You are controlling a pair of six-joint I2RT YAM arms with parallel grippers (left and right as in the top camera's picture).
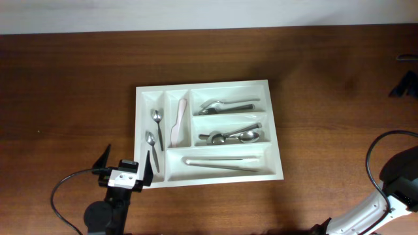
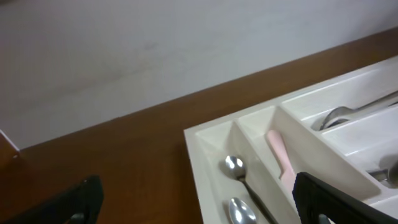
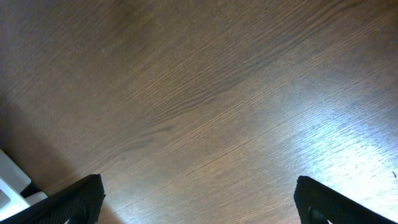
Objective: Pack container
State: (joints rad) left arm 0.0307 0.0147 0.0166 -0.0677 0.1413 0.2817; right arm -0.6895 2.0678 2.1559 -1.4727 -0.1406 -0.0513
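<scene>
The white container (image 1: pixel 277 134) lies mid-table with five compartments. Two spoons (image 1: pixel 157 118) lie in its leftmost narrow slot and a pink-handled utensil (image 1: pixel 177 121) in the second. Metal cutlery lies in the top (image 1: pixel 225 105) and middle (image 1: pixel 232 136) wide slots, and a long pale utensil (image 1: pixel 219 160) in the bottom one. My left gripper (image 1: pixel 128 162) is open and empty at the container's front-left corner. In the left wrist view the gripper (image 2: pixel 202 205) straddles the container wall (image 2: pixel 205 149) and the spoons (image 2: pixel 235 165). My right gripper (image 3: pixel 199 199) is open and empty over bare wood.
The brown wooden table (image 1: pixel 65 91) extends all round the container. A dark object (image 1: pixel 405 85) sits at the right edge. The right arm and its cable (image 1: pixel 373 153) are at the lower right. A white block (image 3: pixel 12 180) shows at the lower left of the right wrist view.
</scene>
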